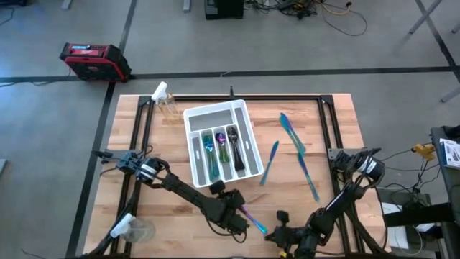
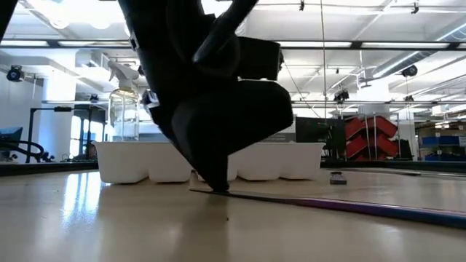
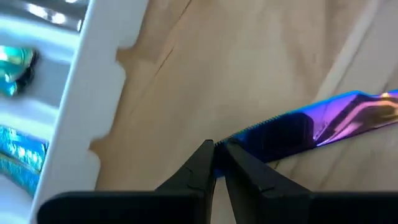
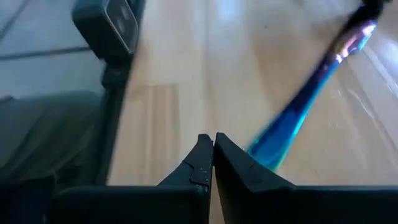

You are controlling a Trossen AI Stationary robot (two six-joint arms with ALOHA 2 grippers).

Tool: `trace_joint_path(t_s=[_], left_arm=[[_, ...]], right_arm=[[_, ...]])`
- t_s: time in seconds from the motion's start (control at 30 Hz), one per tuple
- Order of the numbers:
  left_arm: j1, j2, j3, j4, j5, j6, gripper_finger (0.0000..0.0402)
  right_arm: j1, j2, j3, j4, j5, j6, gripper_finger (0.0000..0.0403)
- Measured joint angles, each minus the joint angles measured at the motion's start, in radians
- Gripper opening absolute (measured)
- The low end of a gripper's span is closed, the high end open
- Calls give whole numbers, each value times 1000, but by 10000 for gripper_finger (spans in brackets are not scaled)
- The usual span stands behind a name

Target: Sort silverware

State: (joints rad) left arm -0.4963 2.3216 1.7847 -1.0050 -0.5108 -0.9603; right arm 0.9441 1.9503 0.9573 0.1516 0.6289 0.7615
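We see a wooden counter (image 1: 237, 201) from above. A white tray (image 1: 195, 119) sits in the middle of it. Some silverware already lies in the tray: a teal piece (image 1: 208, 146), a green-purple spoon (image 1: 222, 147) and a dark spoon (image 1: 233, 140), each in its own slot.

More silverware lies on the counter to the right of the tray. There is a long teal knife (image 1: 292, 134), a slim blue piece (image 1: 270, 161) near the tray, and another teal piece (image 1: 307, 173) farther right.

The left gripper (image 1: 241, 216) is down low, near the front edge of the counter, in front of the tray. In its own wrist view, its fingers (image 3: 193, 174) are pressed almost together on the end of a purple-blue knife (image 3: 323, 118). The knife has little teeth along its edge. It lies flat on the wood and points away to the right. The low view shows the dark gripper tip touching the counter, with the knife stretched out flat beside it.

The right gripper (image 1: 282, 232) is at the front edge too, just right of the left one. Its fingers (image 4: 202, 158) are closed together and hold nothing. The blue end of the knife lies just beside them.

A spray bottle (image 1: 165, 101) stands at the back left corner.
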Motion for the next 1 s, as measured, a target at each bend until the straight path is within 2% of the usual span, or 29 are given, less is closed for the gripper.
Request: trace_joint_path(t_s=[0.07,0.17,0.33,0.53,0.63,0.73,0.87,1.0], left_arm=[[-9,-2,0,-12,26,-21,25],[-29,-3,2,-21,54,-39,25],[-69,-5,2,-25,98,-97,25],[-117,-5,3,-24,93,-131,25],[-135,-4,3,-26,73,-131,25],[-143,-3,2,-26,59,-132,25],[-142,-2,2,-26,55,-152,25],[-143,-1,1,-26,41,-163,25]], right_arm=[[1,9,-2,-61,8,36,0],[1,7,-1,-179,77,80,0],[-4,2,-3,-312,173,77,0],[11,-35,-24,-320,313,75,0],[11,-69,-68,-319,316,72,0],[5,-90,-125,-230,315,52,0],[7,-92,-194,38,297,-49,1],[1,-87,-237,188,244,-107,29]])
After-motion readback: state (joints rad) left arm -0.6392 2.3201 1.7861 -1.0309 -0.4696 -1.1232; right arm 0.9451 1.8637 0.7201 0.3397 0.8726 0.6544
